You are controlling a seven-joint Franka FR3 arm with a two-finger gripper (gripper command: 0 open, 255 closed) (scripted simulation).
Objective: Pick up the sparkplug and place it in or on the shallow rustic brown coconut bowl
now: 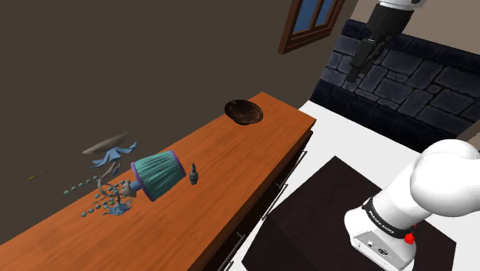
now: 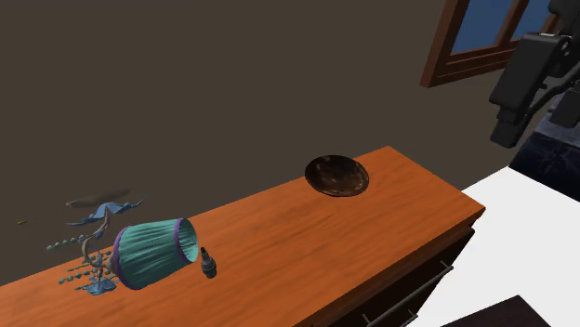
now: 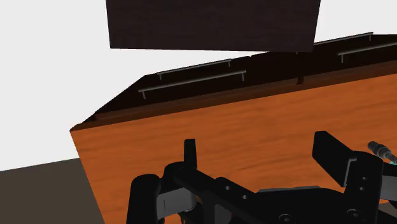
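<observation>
Orange-brown counter (image 1: 231, 181) fills the foreground. On it, the sparkplug (image 1: 193, 174) sits just beside the mouth of a teal lampshade (image 1: 158, 175) that lies on its side. Farther along, near the counter's end, rests the dark bowl (image 1: 244, 112). High above and beyond that end hangs the gripper (image 1: 355, 73), fingers spread wide and empty. It is well apart from the sparkplug, with the bowl between them.

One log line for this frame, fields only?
gripper: open, empty, aloft | sparkplug: on counter beside teal lampshade, untouched | bowl: empty
</observation>
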